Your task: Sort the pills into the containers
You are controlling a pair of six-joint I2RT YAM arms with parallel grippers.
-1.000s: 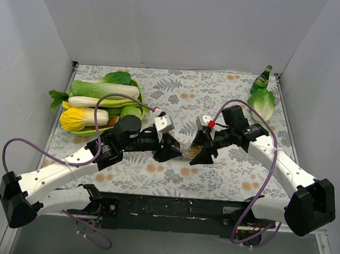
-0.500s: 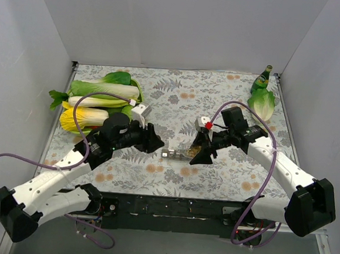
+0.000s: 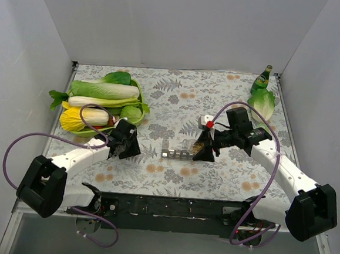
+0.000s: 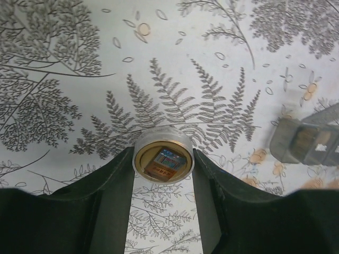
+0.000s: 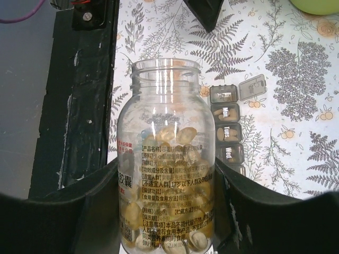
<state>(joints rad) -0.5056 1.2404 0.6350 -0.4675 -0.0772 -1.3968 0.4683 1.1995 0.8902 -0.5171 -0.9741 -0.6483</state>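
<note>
Top external view first: the left arm sits tucked back on the left of the floral tabletop [image 3: 177, 104], its left fingers [image 3: 125, 147] low over the cloth, near a green tray [image 3: 142, 96] heaped with leafy vegetables [image 3: 102, 90]. Across the middle, the right fingers [image 3: 205, 153] point mostly sideways just beside the pill organizer [image 3: 176, 154], which lies flat on the tabletop between the two arms. Far back right stands a small green bottle [image 3: 262, 79] with a lettuce leaf [image 3: 261, 102] in front of it.

Left wrist view now, and the left fingers [image 4: 108, 198] are closed partway on a round pale cap [image 4: 163, 157], pinching it from both sides at its rim, the closed top facing the camera. One grey end of the pill organizer [image 4: 307, 142] peeks in at the right edge, well apart from the cap.

Over to the right wrist view: the right fingers [image 5: 92, 211] are clamped on a clear pill bottle [image 5: 165, 159], one pad on each flank. The bottle's mouth is uncovered and points away from the camera, and pale yellow capsules [image 5: 177, 138] sit piled in its lower half. Just right of the bottle lies the pill organizer [image 5: 228, 132], lids reading Mon., Tues., Wed., with the end compartment's lid [image 5: 251, 87] flipped open.
</note>
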